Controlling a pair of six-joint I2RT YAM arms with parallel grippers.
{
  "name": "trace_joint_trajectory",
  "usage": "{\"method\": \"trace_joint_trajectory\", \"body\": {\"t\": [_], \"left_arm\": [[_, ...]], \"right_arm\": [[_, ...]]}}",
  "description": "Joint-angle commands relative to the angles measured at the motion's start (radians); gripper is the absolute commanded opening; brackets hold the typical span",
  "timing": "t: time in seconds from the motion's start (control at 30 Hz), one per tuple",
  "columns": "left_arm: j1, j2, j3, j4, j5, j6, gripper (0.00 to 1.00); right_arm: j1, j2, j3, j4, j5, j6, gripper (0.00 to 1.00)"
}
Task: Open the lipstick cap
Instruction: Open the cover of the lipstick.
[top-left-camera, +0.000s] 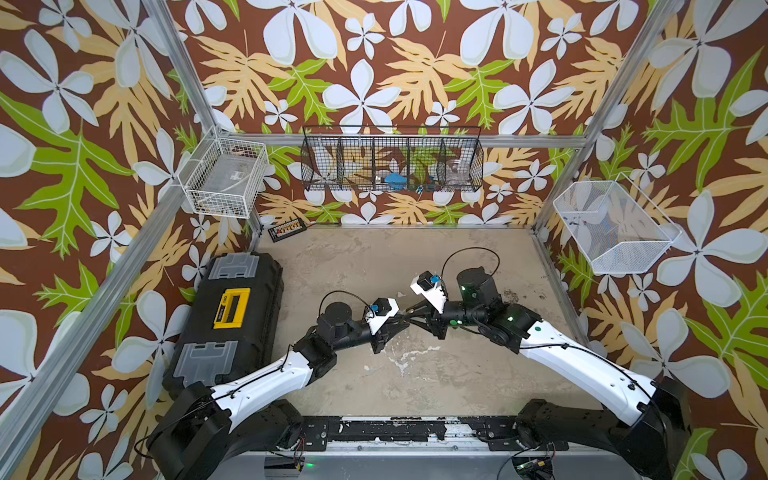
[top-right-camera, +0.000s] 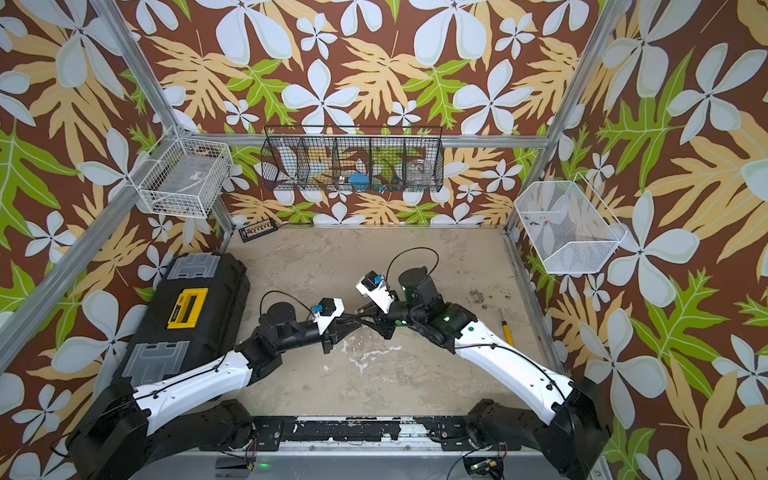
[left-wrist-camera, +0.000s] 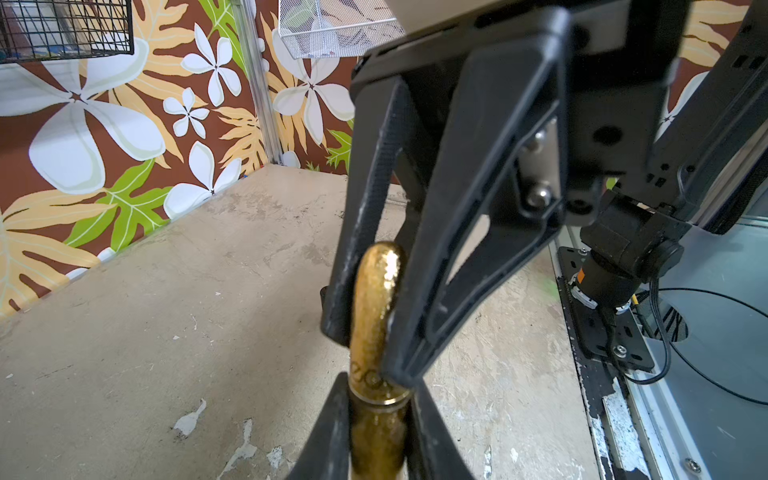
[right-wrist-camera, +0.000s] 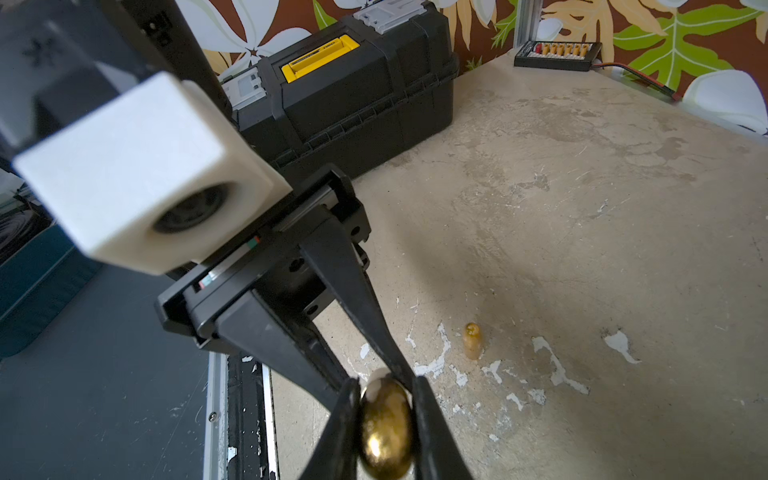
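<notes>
A gold lipstick (left-wrist-camera: 376, 299) is held in the air between both grippers over the middle of the table, and a thin ring marks its seam. My left gripper (left-wrist-camera: 378, 415) is shut on the part below the ring. My right gripper (right-wrist-camera: 386, 415) is shut on the long rounded part above the ring, which looks like the cap (right-wrist-camera: 386, 432). The two parts are still joined at the seam. In both top views the fingertips of the left gripper (top-left-camera: 404, 323) and the right gripper (top-left-camera: 414, 316) meet tip to tip, and the lipstick is almost hidden there.
A black toolbox (top-left-camera: 232, 316) with a yellow latch lies at the left. A small gold piece (right-wrist-camera: 472, 340) stands on the table (top-left-camera: 374, 266) beyond the grippers. A yellow pen-like item (top-right-camera: 507, 332) lies by the right arm. Wire baskets (top-left-camera: 390, 164) hang on the walls.
</notes>
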Motion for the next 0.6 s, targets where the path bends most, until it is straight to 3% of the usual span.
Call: {"method": "trace_joint_trajectory", "body": {"t": [0.0,0.57], "left_arm": [[0.0,0.0,0.008,-0.001,0.006,0.01,0.14],[0.0,0.002,0.002,-0.007,0.008,0.02,0.13]], "right_arm": [[0.002,-0.003,0.001,0.011,-0.008,0.006,0.21],[0.002,-0.05,0.021,0.013,0.04,0.004,0.2]]}}
